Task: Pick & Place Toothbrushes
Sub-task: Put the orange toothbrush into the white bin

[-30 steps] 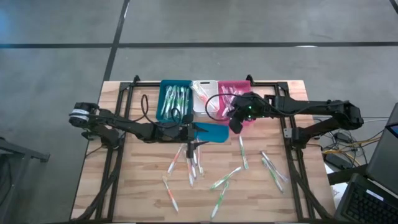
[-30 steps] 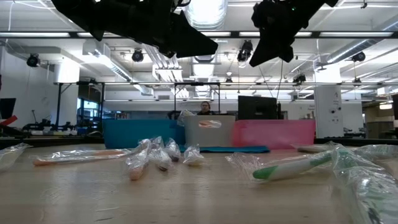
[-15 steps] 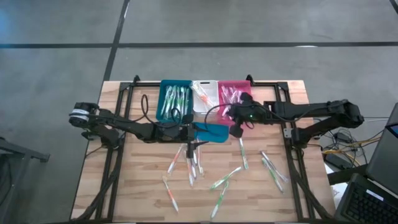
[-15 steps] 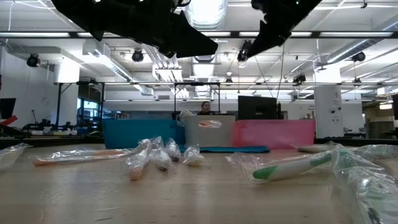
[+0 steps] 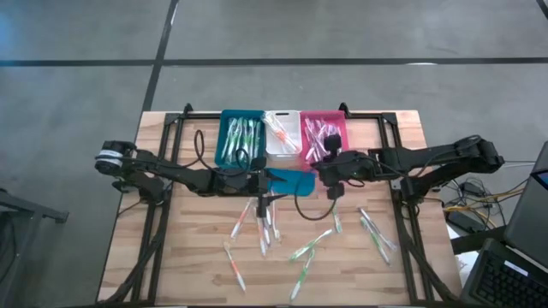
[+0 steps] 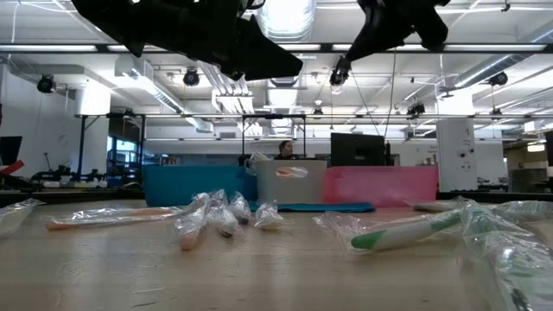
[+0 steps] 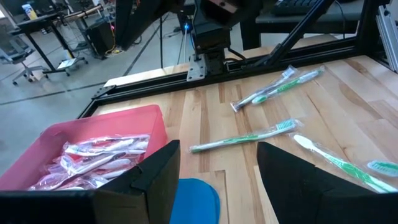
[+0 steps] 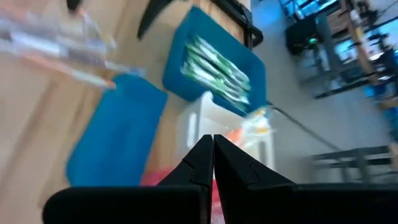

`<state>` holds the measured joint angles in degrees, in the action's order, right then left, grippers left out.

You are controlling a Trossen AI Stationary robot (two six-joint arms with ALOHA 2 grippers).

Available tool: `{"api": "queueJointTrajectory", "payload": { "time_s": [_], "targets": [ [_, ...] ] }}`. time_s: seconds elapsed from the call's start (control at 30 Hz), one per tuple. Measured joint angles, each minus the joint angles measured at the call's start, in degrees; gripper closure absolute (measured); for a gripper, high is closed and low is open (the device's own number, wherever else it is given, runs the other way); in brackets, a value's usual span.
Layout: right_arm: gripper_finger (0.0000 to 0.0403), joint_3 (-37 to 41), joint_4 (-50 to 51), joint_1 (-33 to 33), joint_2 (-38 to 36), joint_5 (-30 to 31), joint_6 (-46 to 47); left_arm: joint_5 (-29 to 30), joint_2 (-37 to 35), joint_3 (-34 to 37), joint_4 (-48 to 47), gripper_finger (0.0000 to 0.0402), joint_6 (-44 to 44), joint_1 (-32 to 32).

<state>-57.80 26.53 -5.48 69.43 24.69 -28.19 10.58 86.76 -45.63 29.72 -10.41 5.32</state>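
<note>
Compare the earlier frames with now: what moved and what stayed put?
The right gripper has drawn back from over the pink bin toward the loose toothbrushes, its fingers closing empty. The left gripper, open, the bins and the scattered brushes stayed as they were.

We see a wooden table [image 5: 188, 257] with a black frame [image 5: 163, 214] along its sides; three bins sit in a row at its far edge, a teal bin [image 5: 227, 137], a white bin [image 5: 276, 147] and a pink bin [image 5: 336, 120]; a flat teal lid-like piece [image 5: 291, 181] lies just in front of them; beyond the table we see a person [image 6: 284, 150] to the left of a dark monitor [image 6: 357, 149].
</note>
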Motion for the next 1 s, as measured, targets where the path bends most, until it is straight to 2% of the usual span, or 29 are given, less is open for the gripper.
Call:
{"api": "queueJointTrajectory", "payload": {
  "time_s": [0.2,0.43,0.7,0.83,1.0],
  "targets": [
    [0.0394,0.0,5.1,-3.0,-0.2,4.4,-9.2,0.0,0.0,0.0,-0.5,0.0183,0.0,0.0],
    [0.0394,0.0,8.5,-7.2,-0.4,4.6,-9.1,0.0,0.0,0.0,-0.8,0.0183,0.0,0.0],
    [0.0394,0.0,15.8,-14.3,-0.8,6.9,7.6,0.0,0.0,0.0,-0.8,0.0183,-0.1,0.0],
    [0.0394,0.0,16.0,-16.9,-0.7,7.3,14.8,0.0,0.0,0.0,-0.9,0.0183,-0.1,0.0],
    [0.0394,0.0,17.8,-19.9,-0.7,7.4,20.0,-0.4,0.0,0.0,-0.3,0.0183,-0.4,0.0]
  ]
}}
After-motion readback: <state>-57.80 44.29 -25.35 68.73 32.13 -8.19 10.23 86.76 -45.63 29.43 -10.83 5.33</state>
